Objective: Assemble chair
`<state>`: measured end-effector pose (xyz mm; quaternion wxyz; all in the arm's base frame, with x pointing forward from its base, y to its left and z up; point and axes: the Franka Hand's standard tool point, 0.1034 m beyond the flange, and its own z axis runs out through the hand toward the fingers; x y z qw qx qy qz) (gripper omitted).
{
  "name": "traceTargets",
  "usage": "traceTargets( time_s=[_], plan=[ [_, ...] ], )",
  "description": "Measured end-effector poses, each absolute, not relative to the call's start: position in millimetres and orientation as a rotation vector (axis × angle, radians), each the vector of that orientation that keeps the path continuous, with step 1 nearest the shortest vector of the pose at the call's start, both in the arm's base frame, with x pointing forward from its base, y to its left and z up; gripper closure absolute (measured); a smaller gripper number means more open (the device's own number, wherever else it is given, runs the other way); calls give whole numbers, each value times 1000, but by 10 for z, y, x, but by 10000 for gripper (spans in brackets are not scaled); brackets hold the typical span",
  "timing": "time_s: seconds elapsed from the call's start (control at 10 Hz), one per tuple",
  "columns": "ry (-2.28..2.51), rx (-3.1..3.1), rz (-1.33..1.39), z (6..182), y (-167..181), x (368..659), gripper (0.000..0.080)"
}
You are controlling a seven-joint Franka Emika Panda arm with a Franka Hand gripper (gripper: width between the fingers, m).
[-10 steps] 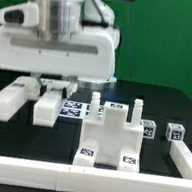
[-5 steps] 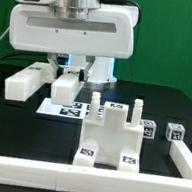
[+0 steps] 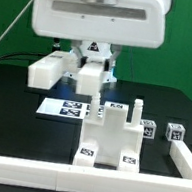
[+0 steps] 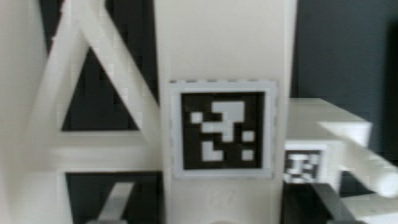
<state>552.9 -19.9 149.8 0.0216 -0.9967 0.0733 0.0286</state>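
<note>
My gripper (image 3: 91, 55) hangs above the table at the back and is shut on a white chair part (image 3: 90, 76) made of joined bars, held in the air. In the wrist view the part's right side bar with its tag (image 4: 222, 128) sits between my two fingers (image 4: 118, 198). A partly built white chair piece (image 3: 112, 137) with tags and two upright pegs stands on the table at front centre. It also shows in the wrist view (image 4: 338, 135), beyond the held part. Two small white tagged cubes (image 3: 148, 128) (image 3: 175, 131) lie to its right.
The marker board (image 3: 66, 108) lies flat on the black table under the held part. A low white rail (image 3: 90, 179) borders the table's front and the exterior view's right side (image 3: 187, 158). A green wall stands behind.
My gripper has risen and moved toward the exterior view's right, carrying the white chair part off the table with it. The built piece and cubes have not moved.
</note>
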Motion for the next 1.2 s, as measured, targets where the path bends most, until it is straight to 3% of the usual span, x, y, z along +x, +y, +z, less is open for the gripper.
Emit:
traceTargets(
  time_s=[0.7,1.2],
  plan=[
    [187,-3118,48,1554,211,5694,515],
    [189,-3130,68,1379,478,5736,515]
  ],
)
